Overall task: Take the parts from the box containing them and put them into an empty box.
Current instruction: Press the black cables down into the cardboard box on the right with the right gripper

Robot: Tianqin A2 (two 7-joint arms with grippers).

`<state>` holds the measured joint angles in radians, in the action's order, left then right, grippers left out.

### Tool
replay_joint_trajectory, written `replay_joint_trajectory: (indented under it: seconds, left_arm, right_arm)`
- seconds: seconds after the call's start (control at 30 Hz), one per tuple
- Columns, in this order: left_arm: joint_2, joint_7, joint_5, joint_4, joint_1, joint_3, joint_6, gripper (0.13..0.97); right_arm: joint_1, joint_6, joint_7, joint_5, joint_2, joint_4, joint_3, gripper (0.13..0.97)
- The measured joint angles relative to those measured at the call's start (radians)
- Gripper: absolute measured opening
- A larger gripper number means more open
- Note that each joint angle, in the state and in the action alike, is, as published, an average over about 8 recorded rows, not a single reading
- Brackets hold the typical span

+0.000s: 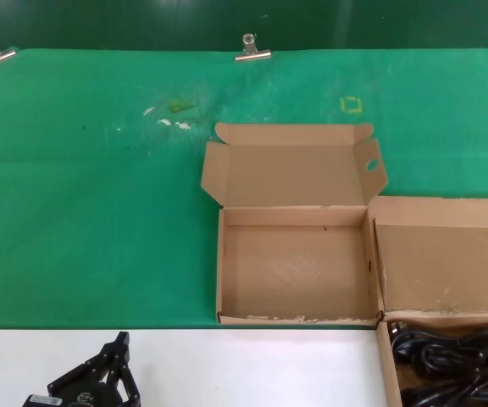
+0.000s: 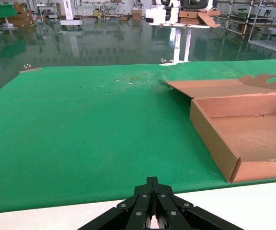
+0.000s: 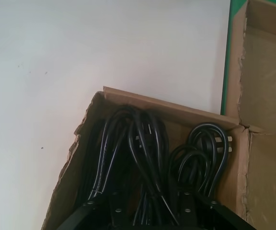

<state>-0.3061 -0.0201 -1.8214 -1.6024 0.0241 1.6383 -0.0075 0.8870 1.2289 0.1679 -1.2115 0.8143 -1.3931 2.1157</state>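
At 7 o'clock in head view, left gripper (image 1: 119,356) is parked over the white table edge (image 1: 227,365), fingers together, holding nothing. At 5 o'clock, cords (image 1: 451,360) lie in the full box (image 1: 385,365); right gripper (image 3: 147,211) hovers just above them, spread, nothing grasped. We judge the first pick is in hand: descend, close on one bundle. Empty box (image 1: 295,267) waits at centre.

green-covered table (image 1: 91,220) — two cardboard boxes (image 1: 295,271) on it
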Motion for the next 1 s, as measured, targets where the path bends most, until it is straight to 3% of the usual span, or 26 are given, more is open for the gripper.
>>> replay_joint_trajectory:
  seconds: [0.17, 0.47, 0.77, 1.0]
  left_arm:
    - [0.0, 0.0, 0.0, 0.0, 0.0, 0.0, 0.0, 0.149]
    - [0.0, 0.0, 0.0, 0.0, 0.0, 0.0, 0.0, 0.149]
    - [0.0, 0.0, 0.0, 0.0, 0.0, 0.0, 0.0, 0.149]
    - [0.0, 0.0, 0.0, 0.0, 0.0, 0.0, 0.0, 0.149]
  right_arm:
    - [-0.003, 0.005, -0.009, -0.012, 0.008, -0.018, -0.009, 0.346]
    - [0.009, 0.04, -0.055, -0.07, 0.042, -0.108, -0.048, 0.214]
    - [0.075, 0.081, -0.123, -0.094, 0.031, -0.168, -0.06, 0.147]
    - [0.068, 0.09, -0.12, -0.076, 0.048, -0.175, -0.051, 0.157]
